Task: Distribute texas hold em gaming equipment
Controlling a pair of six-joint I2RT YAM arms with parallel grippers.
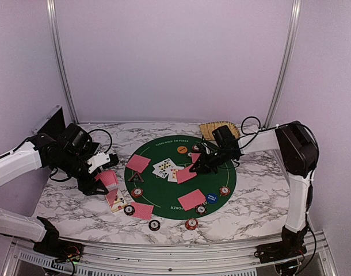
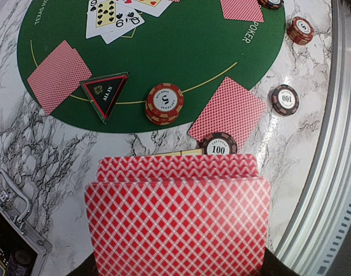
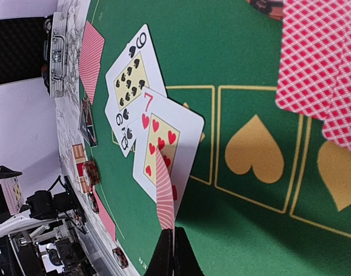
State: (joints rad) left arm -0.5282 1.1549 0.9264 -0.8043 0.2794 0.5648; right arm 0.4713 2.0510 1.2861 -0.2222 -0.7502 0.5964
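**Stack of red-backed cards in my left tool, single red-backed card in my right tool**

My left tool is clamped on its stack above the marble tabletop, just off the green felt mat's left edge. My right tool pinches its card edge-on near the mat's centre, over the face-up seven of hearts.

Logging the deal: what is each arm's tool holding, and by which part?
Left tool clamps a stack of red-backed cards by its near end. Right tool pinches a single red-backed card by one edge.
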